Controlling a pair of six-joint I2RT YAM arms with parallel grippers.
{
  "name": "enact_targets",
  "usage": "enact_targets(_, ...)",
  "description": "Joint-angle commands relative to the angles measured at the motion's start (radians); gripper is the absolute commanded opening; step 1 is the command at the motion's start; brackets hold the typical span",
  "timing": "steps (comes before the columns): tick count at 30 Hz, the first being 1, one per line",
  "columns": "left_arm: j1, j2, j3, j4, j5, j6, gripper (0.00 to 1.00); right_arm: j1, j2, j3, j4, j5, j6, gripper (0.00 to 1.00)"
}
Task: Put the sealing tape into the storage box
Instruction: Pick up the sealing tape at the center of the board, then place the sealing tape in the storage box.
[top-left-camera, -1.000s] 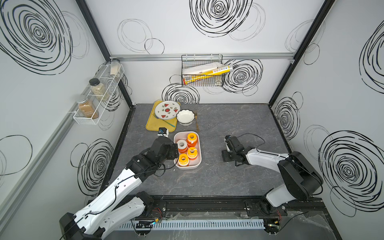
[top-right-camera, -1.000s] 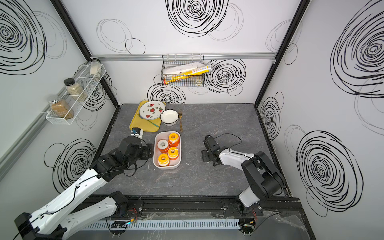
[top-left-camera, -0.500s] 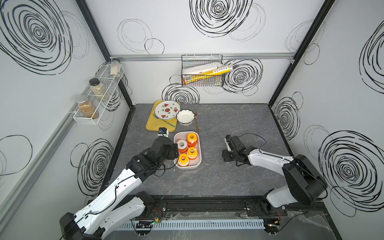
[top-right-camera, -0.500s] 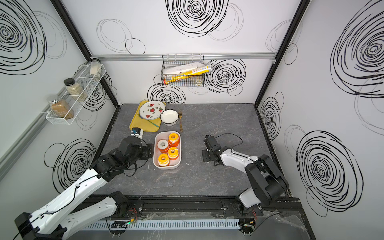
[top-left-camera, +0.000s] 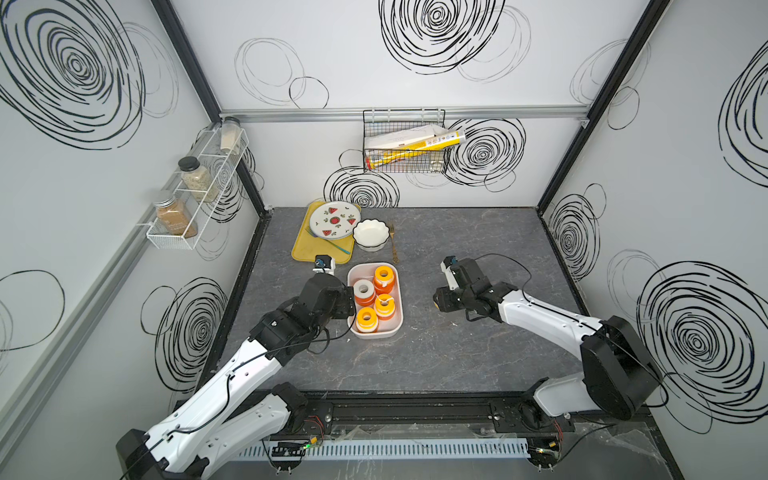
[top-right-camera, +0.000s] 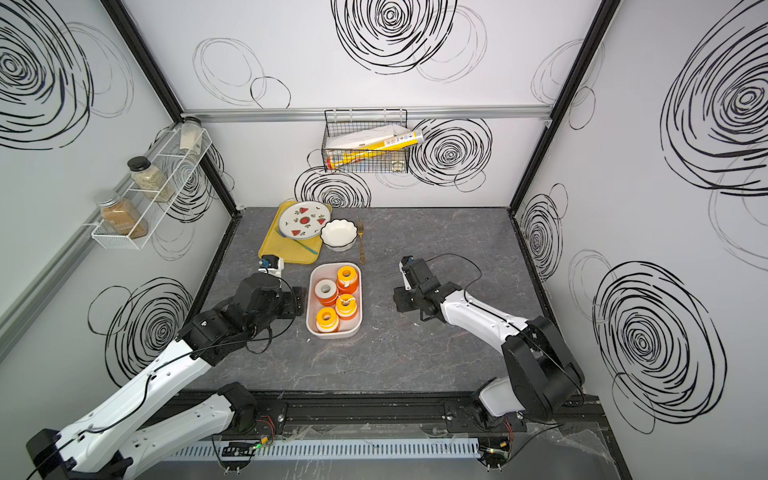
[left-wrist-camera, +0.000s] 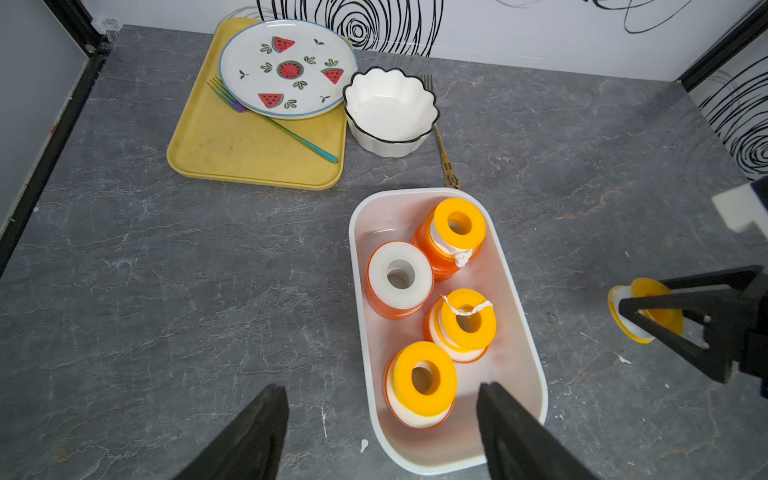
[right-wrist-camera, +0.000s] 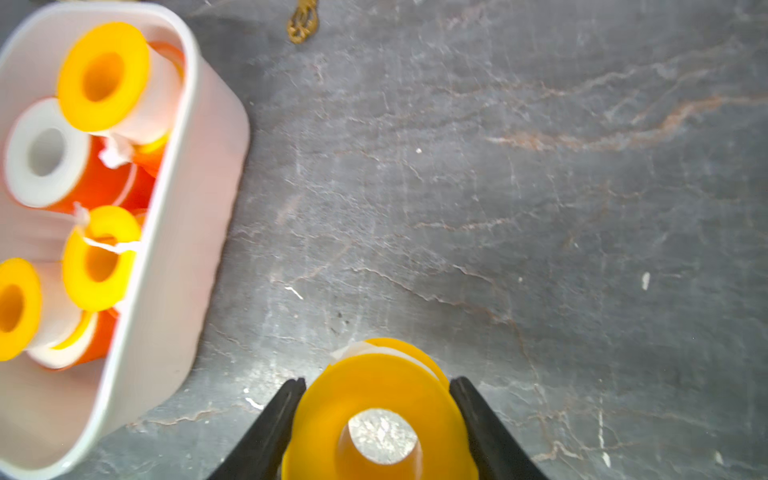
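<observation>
Wide grey table (top-left-camera: 457, 353), mostly bare on the robot's right. The storage box (top-left-camera: 397, 293) sits left of centre, its long axis running away from the robot, with four tops of sealing tape (top-left-camera: 383, 279) showing inside. Over the box's near end the left gripper (left-wrist-camera: 380, 387) hangs spread and empty. The right gripper (right-wrist-camera: 377, 379) is the one in play: fingers pressed against both sides of a yellow spool (right-wrist-camera: 365, 386), apparently gripping it, though whether it's clear of the table is hard to tell. The box lies to that gripper's left with bare table between, so the carry goes sideways. I'd aim for the free near end.
</observation>
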Motion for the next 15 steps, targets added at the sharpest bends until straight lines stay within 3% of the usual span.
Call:
enact_targets(1,0.006,-0.018,0.0,0.024,-0.029,-0.013,0.79,0.054,0.006,0.092,-0.048,-0.006,0.013,0.54)
enact_targets(15,0.014,-0.076,-0.001,0.021,-0.067,-0.027,0.78,0.259,0.317,0.504,-0.12,0.028,0.018,0.54)
